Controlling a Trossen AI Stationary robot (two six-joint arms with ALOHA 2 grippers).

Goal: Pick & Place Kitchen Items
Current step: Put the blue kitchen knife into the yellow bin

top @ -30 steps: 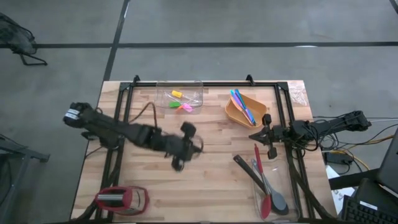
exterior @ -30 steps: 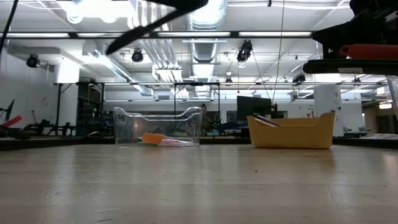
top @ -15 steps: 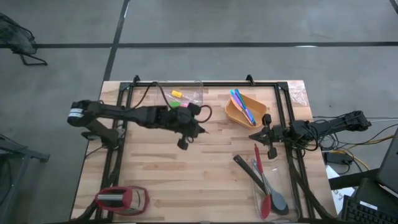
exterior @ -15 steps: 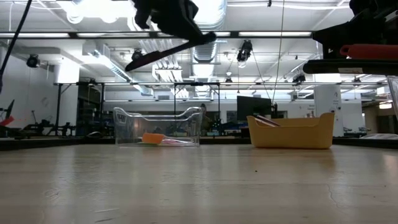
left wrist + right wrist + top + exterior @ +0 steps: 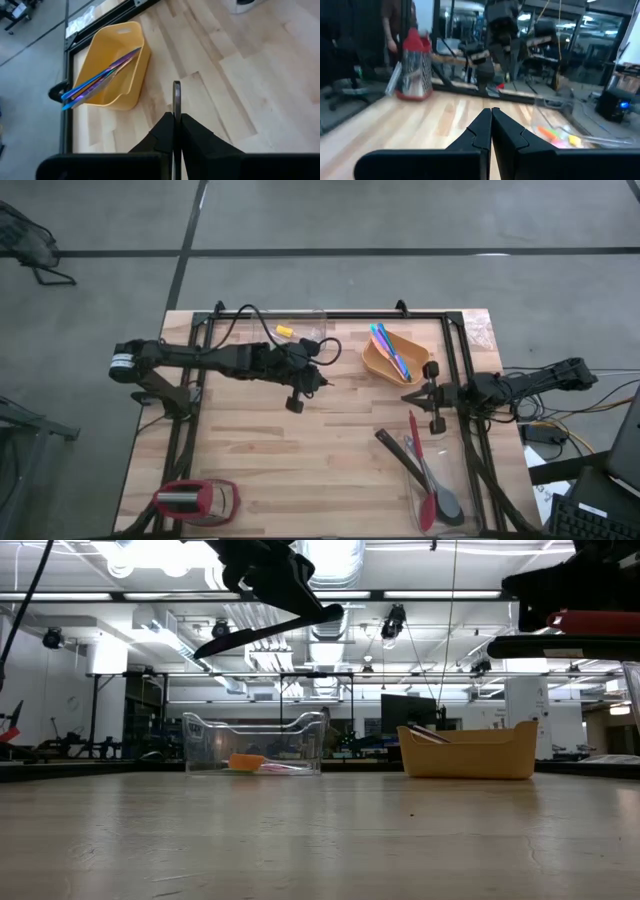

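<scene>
Wooden tabletop (image 5: 300,450), pale planks, black rail frame around it. Nearest corner holds the red-and-silver grater (image 5: 195,500), standing upright. Along the right near edge, a clear tub (image 5: 440,495) holds a red spatula (image 5: 418,470) and a grey-blue spatula (image 5: 440,498); a black spoon (image 5: 392,445) leans out of it onto the wood.

Mid-table — the left gripper (image 5: 318,383) hangs above the boards, fingers pinched tight on a thin black utensil (image 5: 176,97) that sticks out past the fingertips; in the low view it shows as a long dark blade (image 5: 268,632) high over the table. The right gripper (image 5: 412,397) sits near the right rail, just behind the tub of spatulas, fingers pressed together with nothing between them.

Farther back, an orange bowl (image 5: 378,362) carries thin blue, pink and purple cutlery (image 5: 390,350), handles pointing out over the rim. Beside it to the left, a second clear tub (image 5: 255,745) — partly covered by the left arm from above — holds small neon pieces (image 5: 284,331), yellow and orange.
</scene>
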